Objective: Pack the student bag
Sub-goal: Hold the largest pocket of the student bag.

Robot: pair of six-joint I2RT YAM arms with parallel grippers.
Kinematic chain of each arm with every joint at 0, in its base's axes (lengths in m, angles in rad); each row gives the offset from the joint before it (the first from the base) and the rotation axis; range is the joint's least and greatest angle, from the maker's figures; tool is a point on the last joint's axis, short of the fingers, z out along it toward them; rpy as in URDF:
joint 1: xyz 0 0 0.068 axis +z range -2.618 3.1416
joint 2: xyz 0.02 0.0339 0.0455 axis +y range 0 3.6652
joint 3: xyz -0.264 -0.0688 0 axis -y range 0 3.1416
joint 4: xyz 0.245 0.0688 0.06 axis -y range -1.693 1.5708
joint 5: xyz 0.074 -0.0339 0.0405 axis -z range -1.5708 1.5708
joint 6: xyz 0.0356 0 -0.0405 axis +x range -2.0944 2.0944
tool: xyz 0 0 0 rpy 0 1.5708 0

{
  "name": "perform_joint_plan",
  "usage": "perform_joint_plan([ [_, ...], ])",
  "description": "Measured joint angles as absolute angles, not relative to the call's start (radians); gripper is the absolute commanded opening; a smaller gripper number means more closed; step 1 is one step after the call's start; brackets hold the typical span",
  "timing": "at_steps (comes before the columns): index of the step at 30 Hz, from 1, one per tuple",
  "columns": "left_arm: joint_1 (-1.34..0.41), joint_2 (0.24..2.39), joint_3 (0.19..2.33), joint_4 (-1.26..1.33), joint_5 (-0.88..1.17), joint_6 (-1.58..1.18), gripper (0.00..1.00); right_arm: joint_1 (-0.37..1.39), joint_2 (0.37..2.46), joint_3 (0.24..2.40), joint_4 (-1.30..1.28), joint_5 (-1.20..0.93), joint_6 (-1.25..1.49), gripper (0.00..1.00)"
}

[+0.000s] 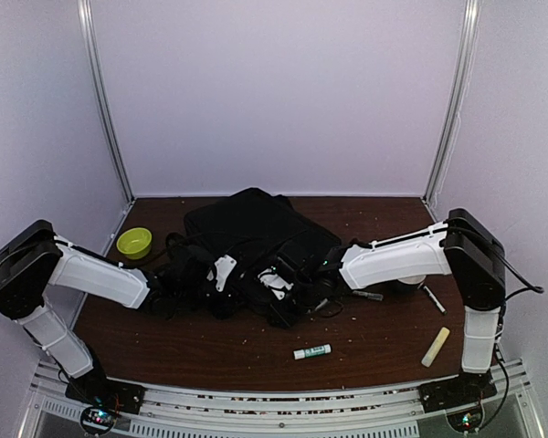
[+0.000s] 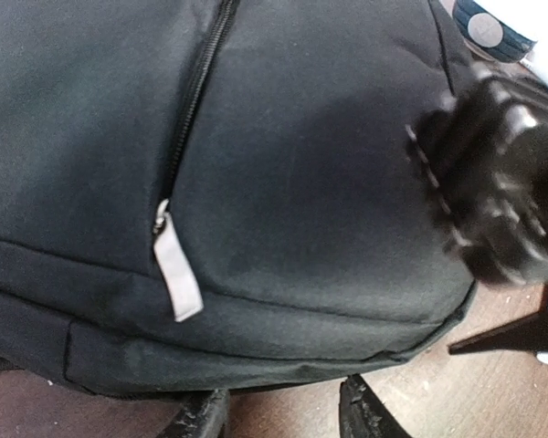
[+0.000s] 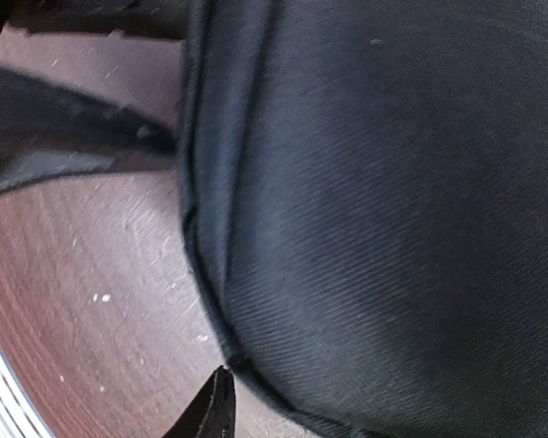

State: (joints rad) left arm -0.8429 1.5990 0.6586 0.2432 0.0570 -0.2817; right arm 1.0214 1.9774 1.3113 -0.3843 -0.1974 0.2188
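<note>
The student bag is a big black backpack lying mid-table. In the left wrist view the student bag fills the frame, with a closed zipper and its grey pull tab. My left gripper is open just below the bag's bottom edge, with bare table between its fingers. My left gripper and right gripper both sit at the bag's near side. In the right wrist view only one fingertip shows, beside the bag's rounded seam. The fabric hides the other finger.
A green bowl sits at the left. A green-and-white glue stick lies near the front. A pale yellow stick and two pens lie at the right. Bag straps trail over the table.
</note>
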Motion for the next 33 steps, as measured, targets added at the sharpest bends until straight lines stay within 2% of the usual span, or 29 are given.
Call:
perform_joint_plan([
  [4,-0.842,1.599,0.658,0.256,0.066,-0.283,0.42,1.021,1.980,1.311,-0.353,-0.159,0.257,0.18],
  [7,-0.840,1.599,0.657,0.268,0.070,-0.283,0.42,1.021,1.987,1.311,-0.327,-0.132,0.278,0.01],
  [8,-0.839,1.599,0.654,0.271,0.071,-0.283,0.42,1.020,1.987,1.311,-0.324,-0.126,0.280,0.00],
  [17,-0.838,1.542,0.630,0.268,0.078,-0.248,0.45,0.989,1.924,1.219,-0.287,-0.139,0.250,0.00],
  [21,-0.846,1.491,0.628,0.263,0.066,-0.195,0.51,0.963,1.854,1.172,-0.301,-0.185,0.199,0.00],
  [33,-0.998,1.513,0.633,0.329,0.022,0.193,0.57,0.934,1.787,1.151,-0.342,-0.309,0.088,0.00],
])
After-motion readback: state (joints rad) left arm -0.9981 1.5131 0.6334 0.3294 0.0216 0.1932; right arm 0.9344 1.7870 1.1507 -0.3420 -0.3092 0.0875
